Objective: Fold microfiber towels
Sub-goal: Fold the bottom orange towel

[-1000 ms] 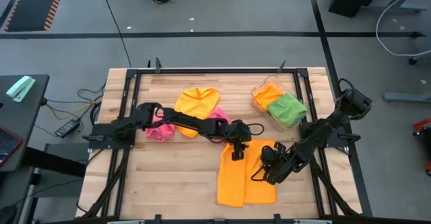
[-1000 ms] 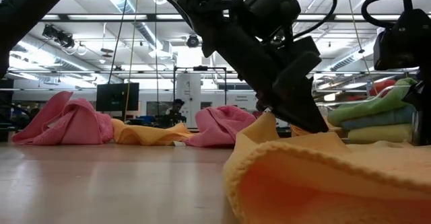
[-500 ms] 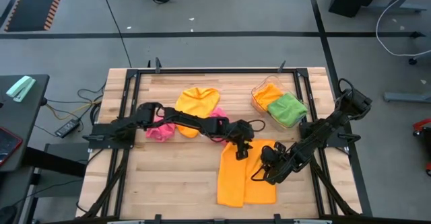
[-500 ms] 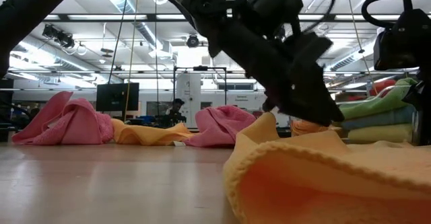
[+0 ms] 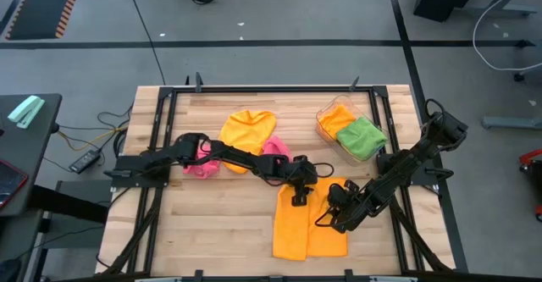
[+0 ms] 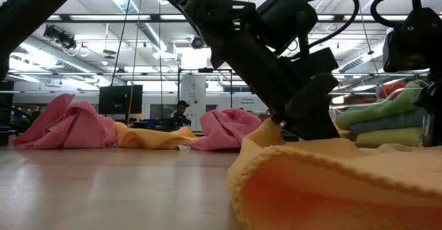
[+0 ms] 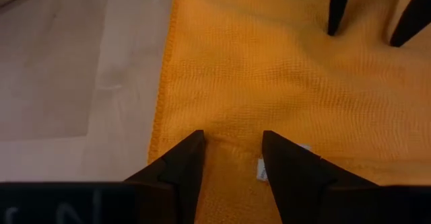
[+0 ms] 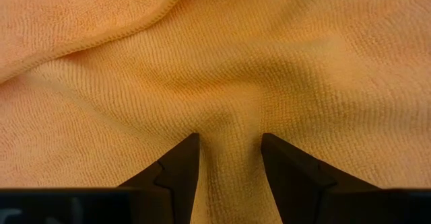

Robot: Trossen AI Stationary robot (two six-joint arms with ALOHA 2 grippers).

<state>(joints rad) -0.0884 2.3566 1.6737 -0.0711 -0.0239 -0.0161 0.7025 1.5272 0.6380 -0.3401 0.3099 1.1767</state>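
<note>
An orange microfiber towel (image 5: 298, 231) lies doubled on the table, near the front edge. My left gripper (image 5: 300, 196) stands open at its far left corner (image 7: 168, 83), fingertips down on the cloth, a white tag (image 7: 259, 171) between them. My right gripper (image 5: 337, 212) stands open on the towel's right half, a low ridge of cloth (image 8: 229, 140) between its fingers. A yellow-orange towel (image 5: 248, 129) and two pink towels (image 5: 199, 162) (image 5: 275, 149) lie crumpled at the back. My left gripper rests both fingertips (image 7: 195, 143) on the orange towel's top, just inside its left edge near the far corner. It slants down from the table's left. The cloth lies flat on the table, with a faint crease at the tips. My right gripper presses both fingertips (image 8: 266, 143) into the towel's right half, slanting down from the right. The cloth bulges into a soft ridge between the fingers, and wrinkles run out from it. The towel stays on the table.
A clear tray (image 5: 326, 113) at the back right holds folded orange and green towels (image 5: 360, 138), seen stacked in the low view (image 6: 387, 116). Bare wood lies left of the orange towel.
My left gripper rose a little off the orange towel and swung slightly toward the right. It then sank back onto the cloth near the far left corner. The towel has kept its shape, and its small raised peak by the gripper stays.
</note>
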